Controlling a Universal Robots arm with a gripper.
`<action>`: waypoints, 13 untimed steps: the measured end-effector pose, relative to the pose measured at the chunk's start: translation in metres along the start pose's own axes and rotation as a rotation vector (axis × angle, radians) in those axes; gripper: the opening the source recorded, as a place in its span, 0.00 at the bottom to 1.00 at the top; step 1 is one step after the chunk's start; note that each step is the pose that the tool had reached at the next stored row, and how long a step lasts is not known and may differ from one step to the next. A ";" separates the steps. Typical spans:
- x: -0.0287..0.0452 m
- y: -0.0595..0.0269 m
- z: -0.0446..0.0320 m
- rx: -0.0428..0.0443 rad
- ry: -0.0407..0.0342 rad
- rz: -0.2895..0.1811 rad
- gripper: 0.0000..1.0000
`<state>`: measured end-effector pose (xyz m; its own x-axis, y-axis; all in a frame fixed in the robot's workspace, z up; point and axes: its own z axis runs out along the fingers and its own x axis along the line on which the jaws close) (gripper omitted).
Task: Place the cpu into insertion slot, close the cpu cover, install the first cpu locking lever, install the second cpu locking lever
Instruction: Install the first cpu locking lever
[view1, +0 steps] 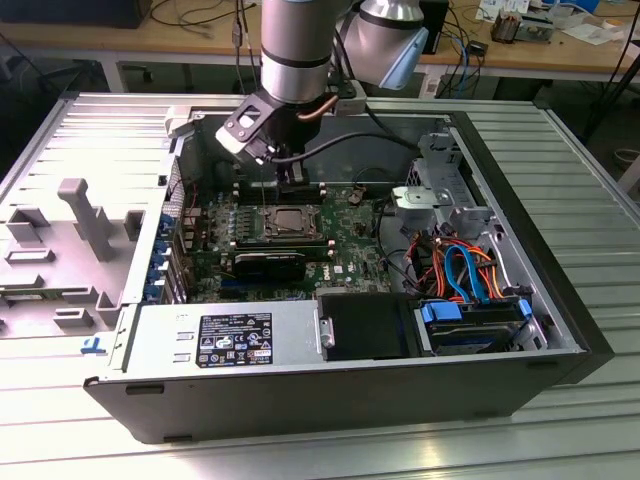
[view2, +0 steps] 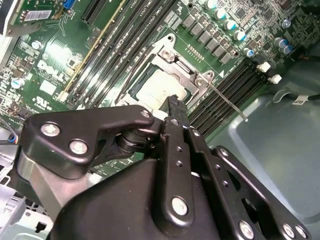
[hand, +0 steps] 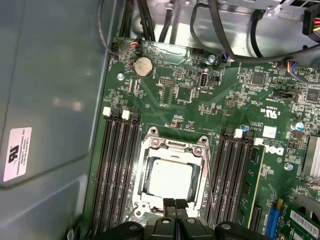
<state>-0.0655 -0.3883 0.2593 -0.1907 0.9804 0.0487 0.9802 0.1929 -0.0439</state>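
Since the cpu already lay flat inside the insertion slot, with the cpu cover apparently lowered around its pale metal top, it looked a light, stiff, delicate plate, best gripped by opposite edges and never touched on its underside. The jaws, pinched together on nothing, hung just over the slot's edge. A thin locking lever jutted from the slot's corner across the memory slots flanking it, seemingly unlatched.

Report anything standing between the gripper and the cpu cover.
Nothing visible does. In the first wrist view the gripper hangs right at the edge of the cpu cover, which lies around the cpu.
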 end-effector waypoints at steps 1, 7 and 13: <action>0.0000 0.0000 0.0000 0.0004 -0.0003 -0.006 0.11; 0.0000 0.0000 0.0000 0.0034 -0.0030 -0.068 0.11; 0.0000 0.0000 0.0000 0.0061 -0.0051 -0.124 0.11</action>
<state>-0.0655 -0.3883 0.2594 -0.3111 0.9491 0.0491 0.9486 0.3133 -0.0439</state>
